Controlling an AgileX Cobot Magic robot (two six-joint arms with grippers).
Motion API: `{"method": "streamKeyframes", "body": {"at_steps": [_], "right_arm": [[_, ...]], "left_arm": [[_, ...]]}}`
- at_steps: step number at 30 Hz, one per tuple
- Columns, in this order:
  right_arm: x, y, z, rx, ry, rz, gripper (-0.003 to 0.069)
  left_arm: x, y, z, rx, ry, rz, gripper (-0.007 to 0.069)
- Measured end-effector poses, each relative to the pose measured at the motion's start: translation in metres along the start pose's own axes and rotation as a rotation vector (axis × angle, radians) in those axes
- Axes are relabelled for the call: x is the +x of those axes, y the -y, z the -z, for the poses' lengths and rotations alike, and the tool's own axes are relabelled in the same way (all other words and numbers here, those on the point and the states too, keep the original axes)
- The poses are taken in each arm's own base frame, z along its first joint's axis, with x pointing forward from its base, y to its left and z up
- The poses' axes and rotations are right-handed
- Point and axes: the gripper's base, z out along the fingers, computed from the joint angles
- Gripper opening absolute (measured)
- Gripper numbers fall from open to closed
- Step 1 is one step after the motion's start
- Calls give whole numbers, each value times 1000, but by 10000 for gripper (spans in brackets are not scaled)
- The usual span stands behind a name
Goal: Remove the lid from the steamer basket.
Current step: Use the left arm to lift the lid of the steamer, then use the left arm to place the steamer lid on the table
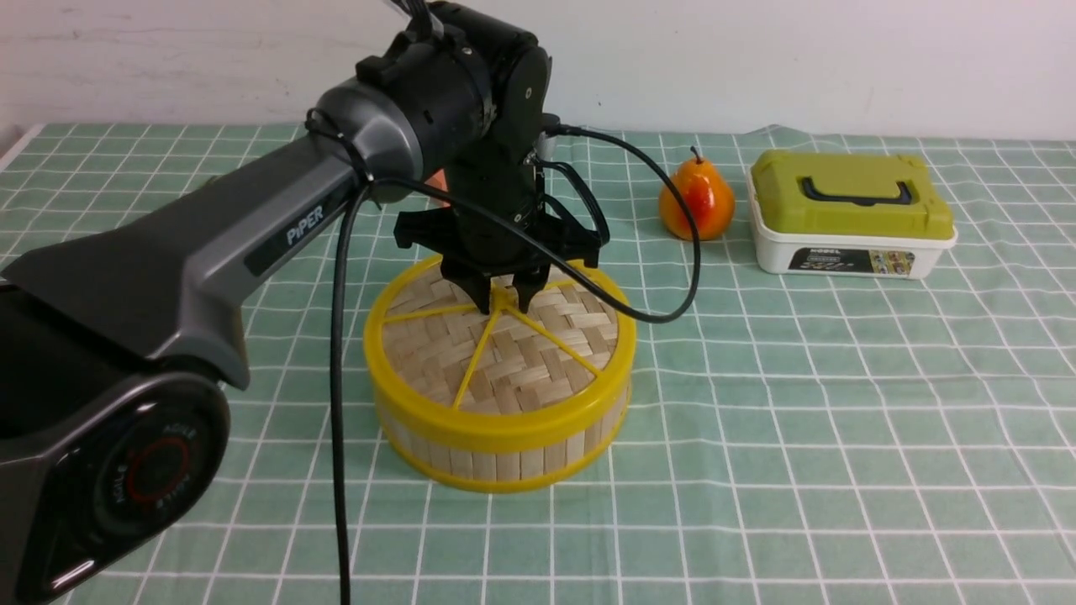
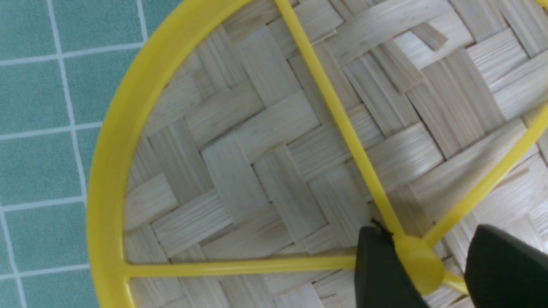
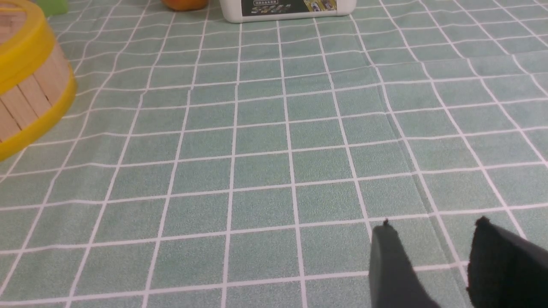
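The flat round woven-bamboo lid (image 1: 504,353), yellow-rimmed, is seated on the slat-walled bamboo steamer basket (image 1: 496,458). Its knob (image 2: 417,261) is flanked by the left gripper (image 1: 502,302), jaws parted; the right gripper (image 3: 432,226) is likewise spread, empty.

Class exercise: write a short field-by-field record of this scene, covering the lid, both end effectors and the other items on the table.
lid: seated on the steamer basket
left end effector: open, fingers either side of the centre knob
right end effector: open, empty, above the green tablecloth
other items: pear and white box, further back on the right
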Motion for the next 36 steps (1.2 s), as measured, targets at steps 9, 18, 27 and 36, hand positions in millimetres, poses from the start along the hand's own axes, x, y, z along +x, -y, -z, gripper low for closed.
{"method": "streamKeyframes", "body": {"at_steps": [9,18,27,36], "right_arm": [[0,0,0,0,0,0,241],[0,0,0,0,0,0,241],[0,0,0,0,0,0,241],[0,0,0,0,0,0,241]], "left_arm": [[0,-1,0,-5,1,-2,155],[0,-1,0,-6,0,-12,109],[-8,-1,31,31,69,-19,109],[-15,-39,123,87,238,24,109]]}}
